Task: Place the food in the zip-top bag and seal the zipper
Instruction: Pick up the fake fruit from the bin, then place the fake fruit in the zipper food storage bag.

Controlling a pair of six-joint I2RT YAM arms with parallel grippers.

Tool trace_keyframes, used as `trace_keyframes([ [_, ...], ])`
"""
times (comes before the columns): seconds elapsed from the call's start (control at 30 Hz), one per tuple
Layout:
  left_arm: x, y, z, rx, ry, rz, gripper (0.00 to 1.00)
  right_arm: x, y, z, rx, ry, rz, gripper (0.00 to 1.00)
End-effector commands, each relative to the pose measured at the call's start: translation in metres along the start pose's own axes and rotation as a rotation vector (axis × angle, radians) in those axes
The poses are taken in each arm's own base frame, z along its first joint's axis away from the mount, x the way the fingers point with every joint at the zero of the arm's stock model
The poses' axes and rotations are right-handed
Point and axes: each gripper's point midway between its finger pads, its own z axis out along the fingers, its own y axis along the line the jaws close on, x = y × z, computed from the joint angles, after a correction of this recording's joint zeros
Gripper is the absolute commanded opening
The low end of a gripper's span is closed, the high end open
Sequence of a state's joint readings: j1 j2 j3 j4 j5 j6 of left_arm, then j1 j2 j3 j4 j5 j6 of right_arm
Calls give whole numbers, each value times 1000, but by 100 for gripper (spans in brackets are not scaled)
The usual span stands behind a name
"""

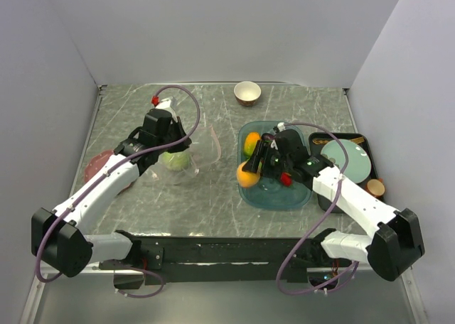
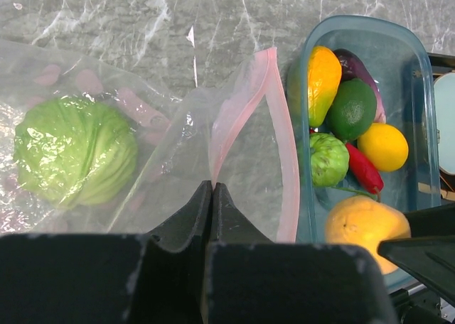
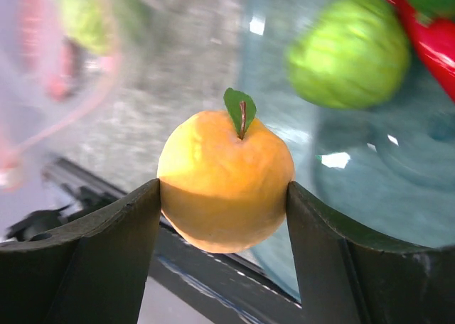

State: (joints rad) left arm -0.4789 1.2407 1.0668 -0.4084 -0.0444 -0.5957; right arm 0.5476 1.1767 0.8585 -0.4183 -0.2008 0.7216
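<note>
The clear zip-top bag (image 2: 178,136) lies on the marble table with its mouth toward the teal tray (image 2: 426,125). A green cabbage (image 2: 75,150) sits inside it. My left gripper (image 2: 213,185) is shut on the bag's mouth edge at the pink zipper (image 2: 274,125), and the mouth gapes open. My right gripper (image 3: 224,196) is shut on an orange (image 3: 224,178) with a green leaf, held over the tray's left rim (image 1: 247,175). In the tray lie a lime (image 2: 350,109), lemon (image 2: 382,146), red chili (image 2: 364,169), eggplant (image 2: 359,68) and a small cabbage (image 2: 328,159).
A cream-and-brown bowl (image 1: 247,92) stands at the back of the table. A black tray with a pale round plate (image 1: 347,160) sits right of the teal tray. A dark pink plate (image 1: 96,166) lies under the left arm. Grey walls close in three sides.
</note>
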Motion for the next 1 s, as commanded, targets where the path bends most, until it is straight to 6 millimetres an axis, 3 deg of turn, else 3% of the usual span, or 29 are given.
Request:
trace_keyframes([
  [0.0,-7,-9,-1,45,-16,7,1,-29,56,-19,-221,-105,-20,31],
  [0.23,5,-9,6,65,23,26,1,-46,81,-18,-326,-156,2,30],
  [0.5,10,-14,-2,107,43,40,1,-64,112,-8,-377,-140,-26,30],
  [0.67,11,-16,-6,117,44,36,1,-61,132,12,-404,-85,-40,31],
  [0.8,11,-18,-10,136,37,27,1,-45,135,41,-360,7,-62,30],
  [0.97,7,-21,-14,145,26,26,1,-34,137,59,-304,42,-92,30],
])
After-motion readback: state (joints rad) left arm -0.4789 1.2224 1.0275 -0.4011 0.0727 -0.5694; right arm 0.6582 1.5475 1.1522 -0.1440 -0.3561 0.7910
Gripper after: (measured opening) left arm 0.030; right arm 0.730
